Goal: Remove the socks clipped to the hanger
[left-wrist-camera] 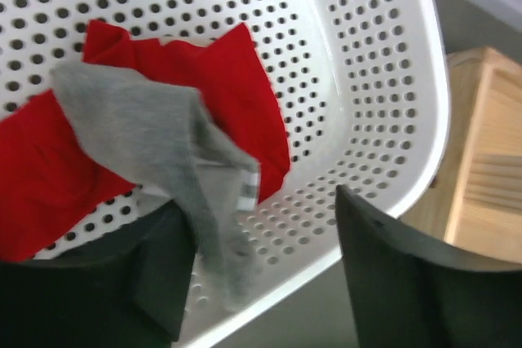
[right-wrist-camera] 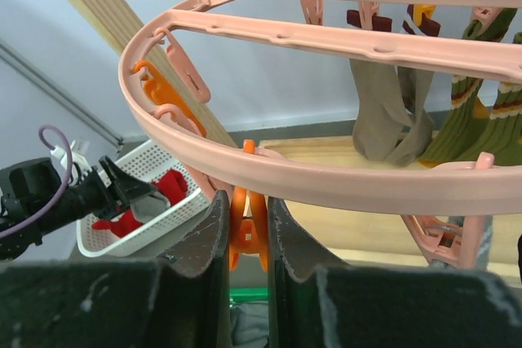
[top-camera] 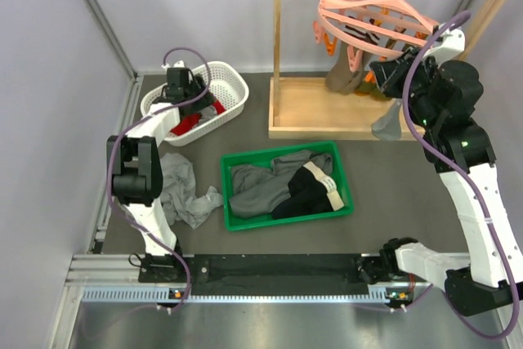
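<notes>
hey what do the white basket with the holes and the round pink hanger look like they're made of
White perforated basket: probably moulded plastic, smooth and slightly glossy, with evenly spaced round holes and a rounded rim.
Round pink ring hanger: probably plastic too, fairly matte, with moulded ridges and soft rounded edges.

Pale pink hanger [right-wrist-camera: 326, 177], orange clip [right-wrist-camera: 247, 230], red sock [left-wrist-camera: 220, 79], grey sock [left-wrist-camera: 147, 128] with pale striped cuff, white perforated basket [left-wrist-camera: 367, 79], olive socks [right-wrist-camera: 481, 124] banded brown and cream, tan socks [right-wrist-camera: 383, 112], green bin [top-camera: 286, 219].
</notes>
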`<state>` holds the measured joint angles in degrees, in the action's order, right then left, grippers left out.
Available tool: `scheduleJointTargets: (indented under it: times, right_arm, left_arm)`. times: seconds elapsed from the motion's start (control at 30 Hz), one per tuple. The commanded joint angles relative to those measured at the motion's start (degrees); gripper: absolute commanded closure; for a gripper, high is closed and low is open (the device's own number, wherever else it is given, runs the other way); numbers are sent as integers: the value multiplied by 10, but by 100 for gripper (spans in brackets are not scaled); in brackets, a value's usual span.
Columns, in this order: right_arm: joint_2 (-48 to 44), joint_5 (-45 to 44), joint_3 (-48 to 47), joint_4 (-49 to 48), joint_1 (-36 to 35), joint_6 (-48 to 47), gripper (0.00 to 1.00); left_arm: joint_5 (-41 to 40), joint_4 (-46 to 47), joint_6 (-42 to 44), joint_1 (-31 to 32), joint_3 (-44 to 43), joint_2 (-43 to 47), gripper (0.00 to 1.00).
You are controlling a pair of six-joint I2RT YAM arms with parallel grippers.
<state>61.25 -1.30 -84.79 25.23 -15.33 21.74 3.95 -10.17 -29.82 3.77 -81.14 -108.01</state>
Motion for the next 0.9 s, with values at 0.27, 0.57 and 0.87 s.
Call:
scheduleJointTargets:
  times: [0.27,0.57,0.87]
  right_arm:
    - [0,61,-7,-25,-8,76,100]
    - [1,80,-1,-63,-8,143,100]
    - [1,104,4,-75,-8,176,100]
  left_arm:
    - [11,97,43,11,53,167,1]
    - [67,182,90,144,139,272,1]
    - [96,358,129,359,182,272,1]
